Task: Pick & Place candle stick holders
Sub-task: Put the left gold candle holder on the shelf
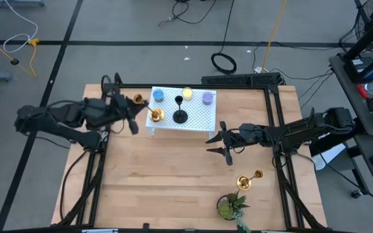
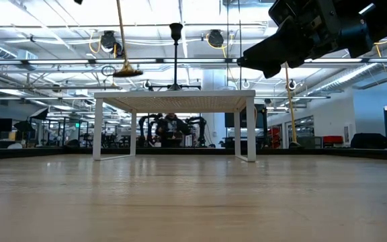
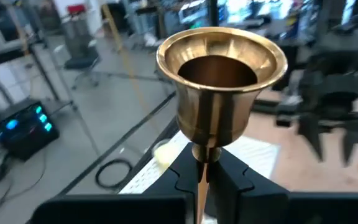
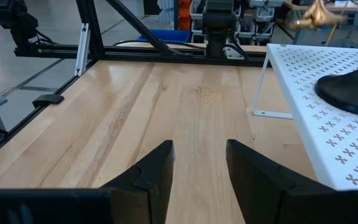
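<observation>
Brass filled the left wrist view: a gold candle stick holder (image 3: 221,81), pinched by its stem in the left pincer (image 1: 142,114) over the white rack (image 1: 199,116). Black holder (image 1: 180,116) stood there; another gold holder (image 1: 247,180) stood on the wooden surface (image 1: 173,175). Right pincer (image 1: 216,145) hovered spread.

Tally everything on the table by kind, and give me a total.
Gold candle holders: 2, one held by the left gripper at the white shelf, one standing on the table.
Black candle holder: 1
Candles: 3, blue, yellow, purple
Potted plant: 1
White shelf: 1
Total: 8
</observation>
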Controlling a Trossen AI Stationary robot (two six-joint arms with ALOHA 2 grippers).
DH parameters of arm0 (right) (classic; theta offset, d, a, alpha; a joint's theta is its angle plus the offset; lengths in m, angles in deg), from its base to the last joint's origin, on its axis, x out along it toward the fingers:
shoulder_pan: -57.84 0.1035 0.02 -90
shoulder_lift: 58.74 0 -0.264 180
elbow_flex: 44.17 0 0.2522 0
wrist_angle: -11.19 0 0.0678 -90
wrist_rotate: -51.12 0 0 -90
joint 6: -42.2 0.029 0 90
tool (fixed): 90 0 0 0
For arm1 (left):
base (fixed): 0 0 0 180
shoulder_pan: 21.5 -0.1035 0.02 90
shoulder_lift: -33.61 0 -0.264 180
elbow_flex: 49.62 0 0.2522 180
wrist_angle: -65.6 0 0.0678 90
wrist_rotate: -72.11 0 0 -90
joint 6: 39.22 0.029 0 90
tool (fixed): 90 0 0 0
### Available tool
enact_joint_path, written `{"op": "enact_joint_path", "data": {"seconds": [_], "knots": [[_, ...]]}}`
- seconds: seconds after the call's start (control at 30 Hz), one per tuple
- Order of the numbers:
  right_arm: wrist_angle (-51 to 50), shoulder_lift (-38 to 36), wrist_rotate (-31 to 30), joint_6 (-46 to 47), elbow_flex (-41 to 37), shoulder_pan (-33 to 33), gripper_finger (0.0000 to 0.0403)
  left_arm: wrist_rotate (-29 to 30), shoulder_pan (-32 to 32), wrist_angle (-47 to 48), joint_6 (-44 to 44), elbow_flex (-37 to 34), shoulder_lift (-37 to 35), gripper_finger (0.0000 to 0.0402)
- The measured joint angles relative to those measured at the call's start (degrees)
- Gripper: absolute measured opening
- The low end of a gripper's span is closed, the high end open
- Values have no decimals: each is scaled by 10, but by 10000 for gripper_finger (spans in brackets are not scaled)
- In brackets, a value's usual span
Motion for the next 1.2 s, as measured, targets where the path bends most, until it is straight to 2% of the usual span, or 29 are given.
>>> {"op": "enact_joint_path", "data": {"seconds": [0.13,0.27,0.33,0.47,0.63,1.0,1.2], "knots": [[0,0,0,0,0,0,146,-35,-49,23,-32,0,17,39],[0,0,0,0,0,0,146,-76,-85,24,-42,0,43,25],[-1,0,0,0,0,0,146,-80,-98,15,-40,0,56,17],[-5,0,0,0,0,0,146,-76,-119,-6,-37,0,72,24],[-5,0,0,0,0,0,146,-76,-131,-26,-34,0,80,63],[-9,0,0,0,0,0,146,-76,-133,-23,-42,0,83,42],[-9,0,0,0,0,0,146,-76,-133,-16,-37,0,83,81]]}}
